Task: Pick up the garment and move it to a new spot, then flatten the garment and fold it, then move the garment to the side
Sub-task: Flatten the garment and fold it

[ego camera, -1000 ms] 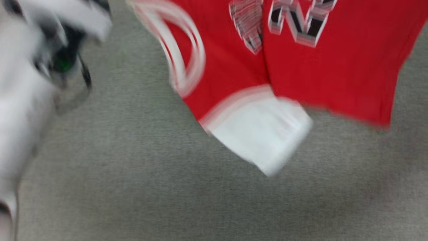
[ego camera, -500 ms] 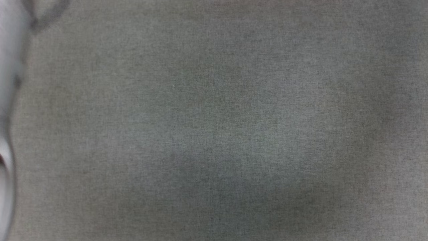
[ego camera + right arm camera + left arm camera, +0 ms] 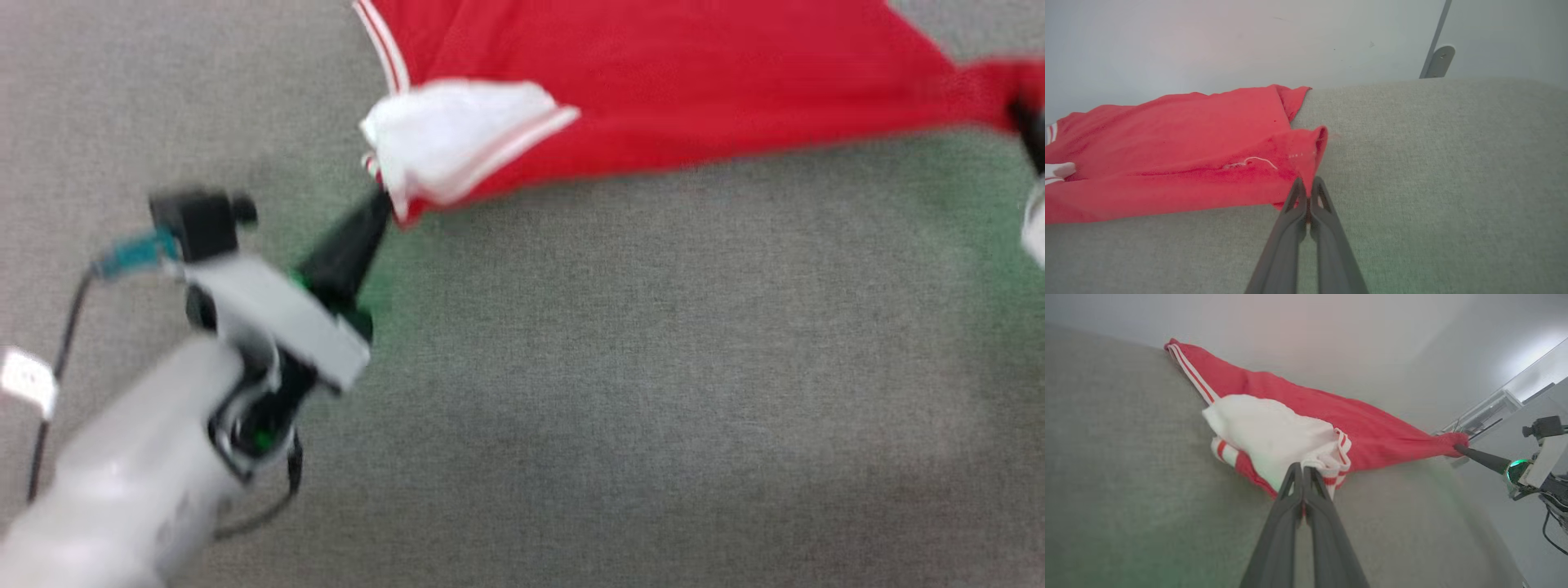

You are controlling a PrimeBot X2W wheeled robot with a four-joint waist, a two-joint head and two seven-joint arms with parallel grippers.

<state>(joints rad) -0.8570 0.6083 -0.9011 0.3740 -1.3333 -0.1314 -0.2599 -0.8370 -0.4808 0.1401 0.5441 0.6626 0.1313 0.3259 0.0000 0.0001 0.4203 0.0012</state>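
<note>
The left fingers (image 3: pixel 1303 469) are shut tight. They pinch the edge of the white sleeve (image 3: pixel 1274 428). The right fingers (image 3: pixel 1308 183) are shut tight too, and they pinch a red corner at the other end of the shirt (image 3: pixel 694 73).

The shirt is pulled long between the two pinches. In the head view it lies at 12 o'clock on the grey bench (image 3: pixel 571 367). The left fingers hold it at about 10 o'clock and the right fingers at about 2 o'clock. The far part of the shirt rests on the bench. The sleeve is bunched up and flopped over the red part.

I think the job right now is to lay the shirt down in its new spot and make it flat. To do that well, both arms should pull apart gently by the same amount and go down together, so the cloth lands smooth. Each pinch holds only a little bit of cloth, so a hard tug could make it slip out. The bunched sleeve will need spreading next.
</note>
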